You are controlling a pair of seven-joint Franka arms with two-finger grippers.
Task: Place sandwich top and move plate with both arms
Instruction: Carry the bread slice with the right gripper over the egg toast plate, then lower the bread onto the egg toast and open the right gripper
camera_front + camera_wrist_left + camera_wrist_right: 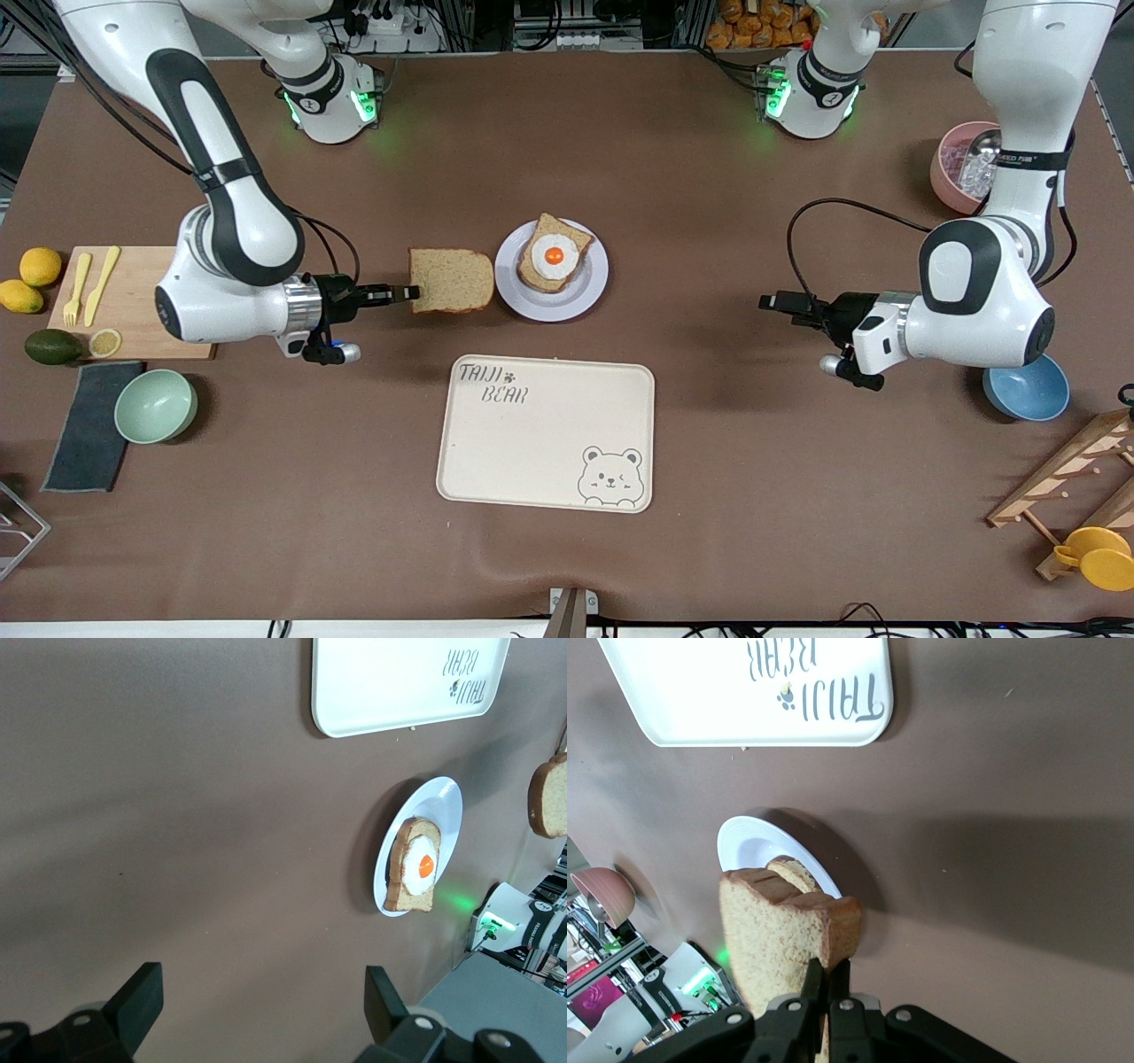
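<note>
My right gripper [409, 292] is shut on the edge of the plain sandwich top [453, 280] and holds it level above the table, just beside the plate on the right arm's side. The pinched slice [775, 939] also shows in the right wrist view. The pale plate [594, 285] carries a bread slice with a fried egg [555, 254]; it also shows in the left wrist view [447, 806]. My left gripper [769, 301] is open and empty over bare table toward the left arm's end, well apart from the plate. Its fingers [142, 997] show in its wrist view.
The cream bear tray [547, 434] lies nearer the front camera than the plate. A cutting board [142, 292], lemons, avocado and green bowl [155, 406] sit at the right arm's end. A blue bowl [1028, 390], pink bowl [961, 164] and wooden rack [1072, 483] sit at the left arm's end.
</note>
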